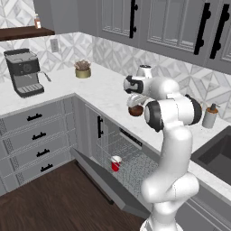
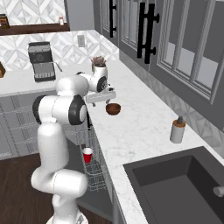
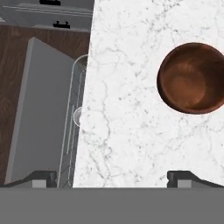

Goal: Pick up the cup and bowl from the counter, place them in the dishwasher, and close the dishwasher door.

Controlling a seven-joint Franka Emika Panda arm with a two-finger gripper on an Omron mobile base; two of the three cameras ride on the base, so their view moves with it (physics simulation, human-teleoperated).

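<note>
Overhead, the gripper [image 3: 112, 178] hung above the counter [image 3: 131, 131] with its jaws spread wide and nothing between them, its 2 dark fingertips [image 3: 43, 177] showing far apart at the bottom of the hand view. From that camera the bowl [image 3: 191, 78] sat at about 2 o'clock of the open jaws, upright on the white marble, dark brown, empty inside and well clear of both tips. In the left base view the bowl [image 1: 136, 110] rested on the counter [image 1: 103, 90] just under the hand [image 1: 135, 92], and in the right base view the bowl [image 2: 113, 109] lay at roughly 4 o'clock of the gripper [image 2: 101, 97], near it but apart. Below the counter edge the dishwasher [image 1: 122, 153] stood open, its door [image 1: 108, 180] dropped down toward the wooden floor [image 1: 49, 203]. Inside, the red cup [image 1: 116, 163] stood upright in the wire rack [image 1: 133, 169]; in the right base view the cup [image 2: 88, 154] appeared at 6 o'clock of the hand, low in the rack [image 2: 94, 175]. Farther along the counter a coffee machine [image 1: 25, 72] stood at 10 o'clock in the left base view, a potted plant [image 1: 83, 69] near the corner, and a soap dispenser [image 2: 177, 130] beside the dark sink [image 2: 179, 188].
</note>
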